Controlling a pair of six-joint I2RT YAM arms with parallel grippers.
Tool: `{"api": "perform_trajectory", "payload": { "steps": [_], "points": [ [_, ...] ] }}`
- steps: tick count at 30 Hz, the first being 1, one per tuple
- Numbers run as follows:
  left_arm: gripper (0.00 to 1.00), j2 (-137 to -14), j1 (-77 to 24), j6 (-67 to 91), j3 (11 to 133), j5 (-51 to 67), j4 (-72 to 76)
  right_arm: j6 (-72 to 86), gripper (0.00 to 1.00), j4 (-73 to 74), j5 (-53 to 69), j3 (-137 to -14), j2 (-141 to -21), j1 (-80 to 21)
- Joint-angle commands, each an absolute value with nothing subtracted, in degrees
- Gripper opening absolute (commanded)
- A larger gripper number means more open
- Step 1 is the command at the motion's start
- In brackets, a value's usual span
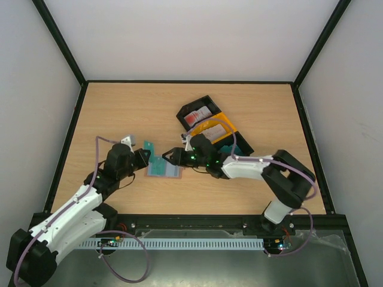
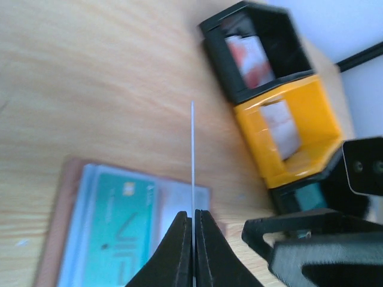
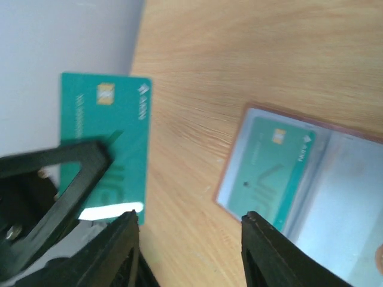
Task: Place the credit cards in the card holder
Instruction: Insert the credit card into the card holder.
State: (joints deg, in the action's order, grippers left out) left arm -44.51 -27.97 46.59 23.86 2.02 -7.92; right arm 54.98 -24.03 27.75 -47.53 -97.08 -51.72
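**Beside the card holder (image 1: 163,169): lining up for a handover**

The left gripper (image 2: 192,218) is clamping a teal credit card (image 3: 108,131) by the middle of one long side, likely for sliding into a pocket. The right gripper (image 3: 188,222), jaws apart, is hovering by the holder, which is lying open on the table (image 1: 119,107).

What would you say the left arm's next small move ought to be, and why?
Probably bring the teal card pinched in the left fingers between the right gripper's open jaws, so the right can take it. The card is held clear of the holder, which lies open with a seemingly free pocket beside the second teal card already inside.
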Motion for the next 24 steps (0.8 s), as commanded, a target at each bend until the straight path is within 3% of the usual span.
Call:
{"api": "perform_trajectory", "payload": {
  "steps": [1,5,12,14,22,24],
  "points": [
    [0.02,-43.4,-28.0,46.5,26.9,7.0,-0.2,58.2,0.52,-37.7,28.4,-40.7,-88.7,-50.4],
    [0.02,-43.0,-27.8,48.7,28.7,12.5,4.1,60.5,0.63,-46.2,31.1,-37.3,-83.6,-50.2],
    [0.02,-43.1,-27.7,55.2,29.9,22.1,12.1,65.3,0.64,-54.6,35.9,-37.4,-84.3,-50.3],
    [0.02,-43.3,-27.6,56.7,30.1,23.6,13.4,65.6,0.57,-57.3,39.1,-38.1,-85.4,-50.3],
    [0.03,-44.0,-26.5,60.7,30.3,27.3,16.5,69.5,0.08,-66.5,40.3,-36.3,-85.7,-50.1],
    [0.06,-44.0,-26.4,60.2,30.4,26.6,15.6,69.9,0.02,-66.5,39.4,-36.0,-85.5,-49.8]
  ]
}}
